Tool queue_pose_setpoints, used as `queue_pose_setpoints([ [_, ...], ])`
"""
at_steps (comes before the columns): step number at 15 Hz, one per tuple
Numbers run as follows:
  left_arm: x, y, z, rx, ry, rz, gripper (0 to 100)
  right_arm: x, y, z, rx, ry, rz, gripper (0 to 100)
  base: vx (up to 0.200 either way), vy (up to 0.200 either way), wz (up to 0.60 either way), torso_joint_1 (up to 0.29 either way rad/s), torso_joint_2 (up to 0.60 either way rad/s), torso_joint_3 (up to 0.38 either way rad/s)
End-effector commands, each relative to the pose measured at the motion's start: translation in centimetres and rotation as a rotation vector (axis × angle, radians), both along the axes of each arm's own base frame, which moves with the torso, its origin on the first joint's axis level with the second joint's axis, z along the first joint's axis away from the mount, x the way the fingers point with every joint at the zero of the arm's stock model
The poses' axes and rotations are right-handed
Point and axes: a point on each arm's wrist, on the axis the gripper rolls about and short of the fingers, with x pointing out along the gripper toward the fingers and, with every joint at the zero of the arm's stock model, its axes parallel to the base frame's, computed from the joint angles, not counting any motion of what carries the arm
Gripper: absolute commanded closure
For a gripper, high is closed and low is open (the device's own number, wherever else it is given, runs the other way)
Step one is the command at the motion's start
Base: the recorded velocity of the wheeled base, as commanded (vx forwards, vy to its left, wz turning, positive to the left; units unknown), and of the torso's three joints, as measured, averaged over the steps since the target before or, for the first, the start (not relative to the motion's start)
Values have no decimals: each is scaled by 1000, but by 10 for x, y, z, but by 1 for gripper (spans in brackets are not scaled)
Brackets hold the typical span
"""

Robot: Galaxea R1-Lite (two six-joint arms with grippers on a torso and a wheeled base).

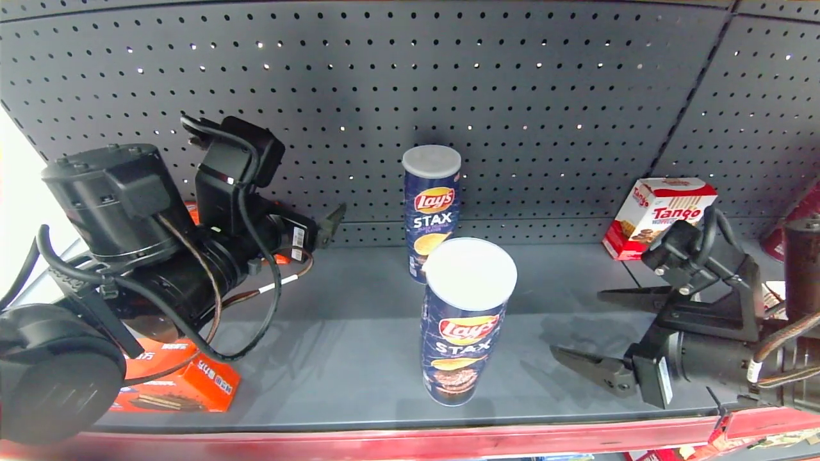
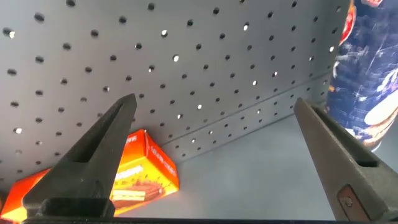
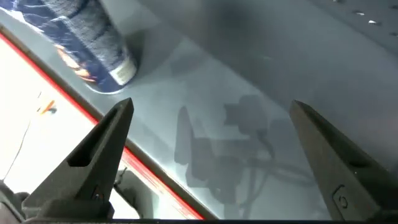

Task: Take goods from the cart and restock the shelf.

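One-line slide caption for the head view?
Front chip can and rear chip can stand on the shelf between open left gripper and right gripper.

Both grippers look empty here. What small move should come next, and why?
Probably move the right gripper left to nudge the front can into line with the rear one: it is open, empty, clear of the front can, which already stands upright but a little too far right.

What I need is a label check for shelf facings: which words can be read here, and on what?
"Lay's" and "STAX": front can.
"Lay's" and "STAX": rear can.
"Tango": red and white box; the smaller line beneath it is too blurred to read.
Orange box: white characters, too small to read.
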Motion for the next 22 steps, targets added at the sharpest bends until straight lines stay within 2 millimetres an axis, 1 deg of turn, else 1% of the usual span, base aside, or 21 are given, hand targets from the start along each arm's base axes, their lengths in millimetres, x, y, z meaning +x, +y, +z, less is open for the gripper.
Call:
queue_pose_setpoints([
  [1, 6, -3, -2, 1, 4, 0, 0, 10, 15, -6, -10, 13, 30, 0, 0, 0, 0, 0, 0, 0],
  [5, 8, -3, -2, 3, 7, 2, 0, 11, 24, -9, -27, 17, 32, 0, 0, 0, 0, 0, 0, 0],
  [7, 12, -5, -3, 3, 7, 2, 0, 12, 31, -10, -30, 20, 52, 0, 0, 0, 0, 0, 0, 0],
  [11, 14, -6, -3, 3, 7, 2, 0, 20, 42, -9, -30, 19, 66, 0, 0, 0, 0, 0, 0, 0],
  [15, 17, -7, -3, 1, 4, 2, 0, 30, 53, -14, -35, 24, 75, 0, 0, 0, 0, 0, 0, 0],
  [19, 18, -8, -4, 3, 7, 3, 0, 33, 56, -18, -38, 28, 75, 0, 0, 0, 0, 0, 0, 0],
  [22, 18, -8, -4, 3, 8, 3, 0, 33, 54, -17, -31, 20, 66, 0, 0, 0, 0, 0, 0, 0],
])
